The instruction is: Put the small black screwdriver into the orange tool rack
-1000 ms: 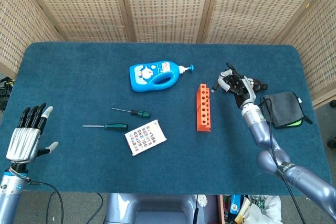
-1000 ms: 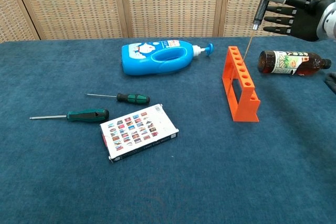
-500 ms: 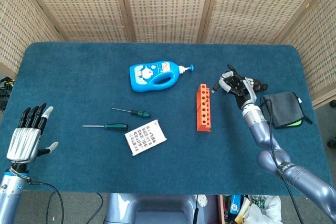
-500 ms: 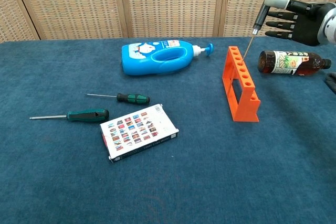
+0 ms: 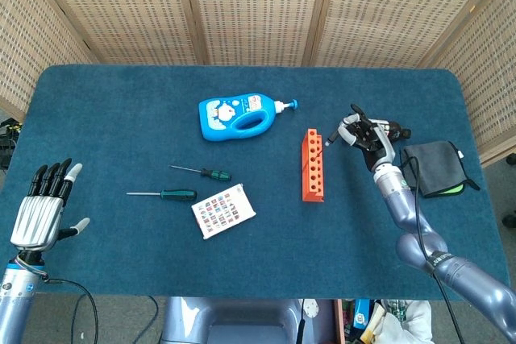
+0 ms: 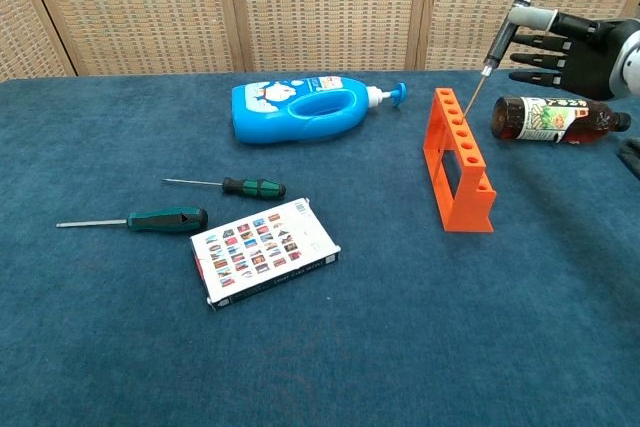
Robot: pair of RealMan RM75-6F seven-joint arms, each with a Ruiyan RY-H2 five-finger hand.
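My right hand (image 6: 565, 47) (image 5: 367, 134) pinches the small black screwdriver (image 6: 496, 43) by its handle, just right of the far end of the orange tool rack (image 6: 458, 158) (image 5: 313, 163). The screwdriver tilts, and its thin shaft runs down-left with the tip at one of the far holes of the rack. Whether the tip is inside the hole I cannot tell. My left hand (image 5: 44, 206) hovers open at the table's near left corner, far from the rack, and shows only in the head view.
A blue pump bottle (image 6: 305, 108) lies left of the rack. Two green-handled screwdrivers (image 6: 228, 185) (image 6: 150, 219) and a card box (image 6: 265, 251) lie at centre left. A brown bottle (image 6: 555, 120) lies under my right hand. A dark cloth (image 5: 435, 168) sits at the right edge.
My right hand has lowered and shifted slightly right, bringing the screwdriver tip down to the rack's far holes. The left hand has not moved.
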